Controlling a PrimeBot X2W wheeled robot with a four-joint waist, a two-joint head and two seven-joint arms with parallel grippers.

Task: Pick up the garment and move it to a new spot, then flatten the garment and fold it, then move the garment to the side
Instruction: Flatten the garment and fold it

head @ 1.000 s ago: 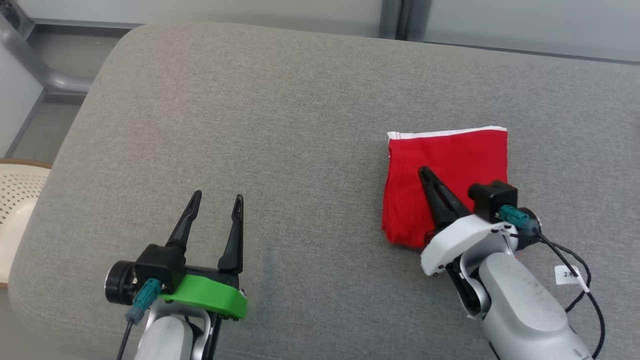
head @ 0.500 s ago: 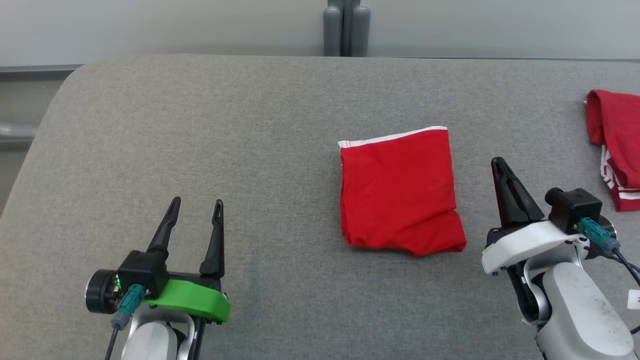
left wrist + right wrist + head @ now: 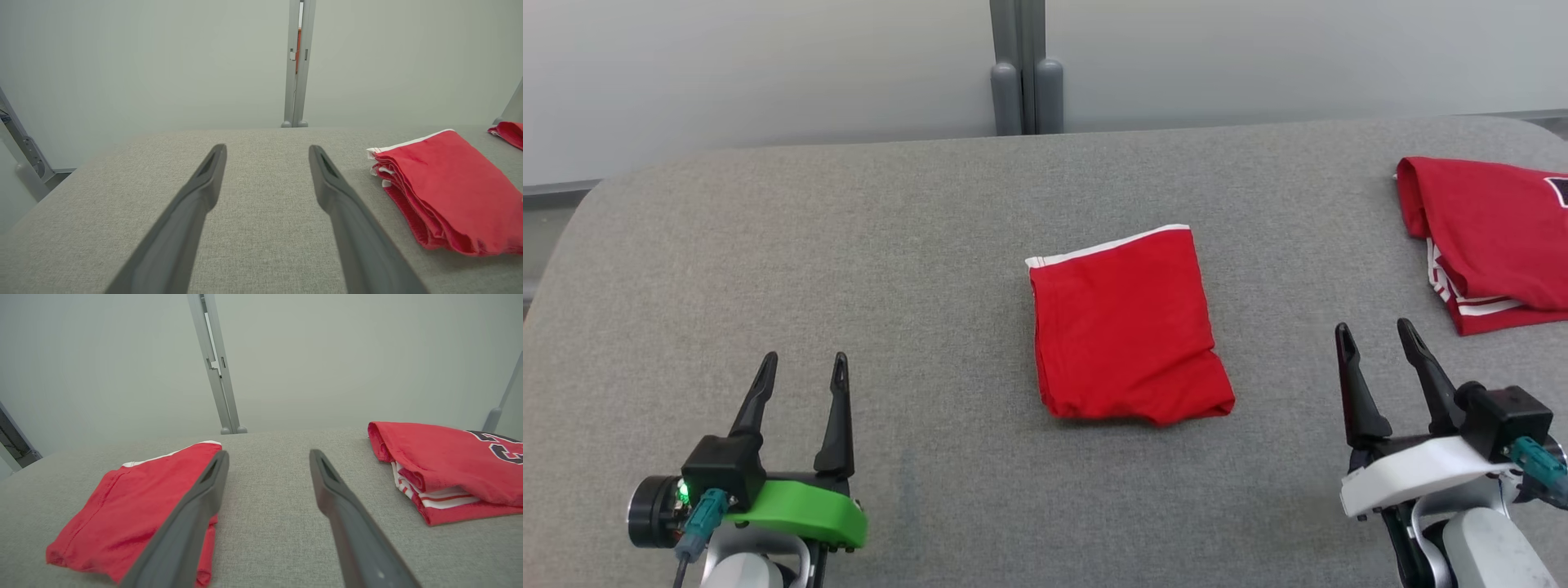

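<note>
While each points forward, fingers parted and empty, the left gripper [image 3: 805, 359] and right gripper [image 3: 1374, 328] flank the garment [image 3: 1127, 327]. It lies folded, red, white-edged.

In the right wrist view a dark character [image 3: 496, 449] with a white outline is showing on the top face of the folded red jersey [image 3: 441, 465], running off the picture's edge. It is looking like part of a large number, perhaps a 3, but too little is showing to be sure. In the head view it is appearing as a cut-off dark patch, unreadable.
</note>
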